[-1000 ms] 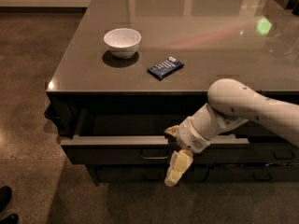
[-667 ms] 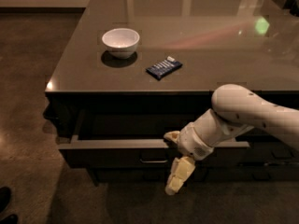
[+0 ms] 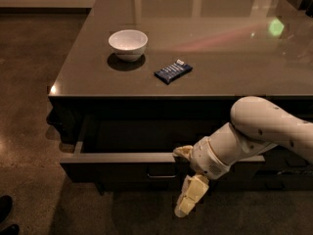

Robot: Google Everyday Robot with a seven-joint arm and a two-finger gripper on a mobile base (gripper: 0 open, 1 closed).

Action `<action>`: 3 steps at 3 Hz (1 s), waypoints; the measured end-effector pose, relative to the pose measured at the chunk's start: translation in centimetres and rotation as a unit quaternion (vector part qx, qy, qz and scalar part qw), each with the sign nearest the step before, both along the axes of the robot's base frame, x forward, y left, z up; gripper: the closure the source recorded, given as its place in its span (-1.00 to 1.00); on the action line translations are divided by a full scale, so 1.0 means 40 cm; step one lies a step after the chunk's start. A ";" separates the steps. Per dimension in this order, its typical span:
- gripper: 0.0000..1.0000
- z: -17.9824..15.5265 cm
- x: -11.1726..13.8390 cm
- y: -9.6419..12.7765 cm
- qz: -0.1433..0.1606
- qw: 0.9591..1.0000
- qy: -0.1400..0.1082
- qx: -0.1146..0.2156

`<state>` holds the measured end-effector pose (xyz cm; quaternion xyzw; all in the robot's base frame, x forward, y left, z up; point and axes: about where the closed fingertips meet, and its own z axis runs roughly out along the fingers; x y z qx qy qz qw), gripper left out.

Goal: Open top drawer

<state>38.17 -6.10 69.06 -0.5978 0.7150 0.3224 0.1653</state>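
Observation:
The top drawer (image 3: 117, 165) is a wide dark drawer under the table top. It stands pulled out, and its dark inside shows. A small loop handle (image 3: 161, 173) sits at the centre of its front. My gripper (image 3: 186, 176) is at the drawer front, just right of the handle, on a white arm (image 3: 254, 131) that comes in from the right. It is open. One cream finger (image 3: 183, 152) rests at the top edge of the drawer front. The other finger (image 3: 190, 197) hangs below the front.
A white bowl (image 3: 128, 44) and a dark blue snack packet (image 3: 173, 71) lie on the glossy grey table top (image 3: 220, 48). More dark drawer fronts (image 3: 274, 180) show lower right. A dark shoe (image 3: 6, 214) is at the bottom left on the brown floor.
The drawer has slid a little further out toward the camera. My gripper and forearm have moved with it, slightly down and toward the camera.

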 end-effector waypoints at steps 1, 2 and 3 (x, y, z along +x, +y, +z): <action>-1.00 0.022 0.037 0.009 -0.005 1.000 -0.028 -0.014; -1.00 0.058 0.083 0.025 0.004 0.998 -0.055 -0.026; -1.00 -0.005 0.081 0.055 0.026 0.999 -0.022 -0.024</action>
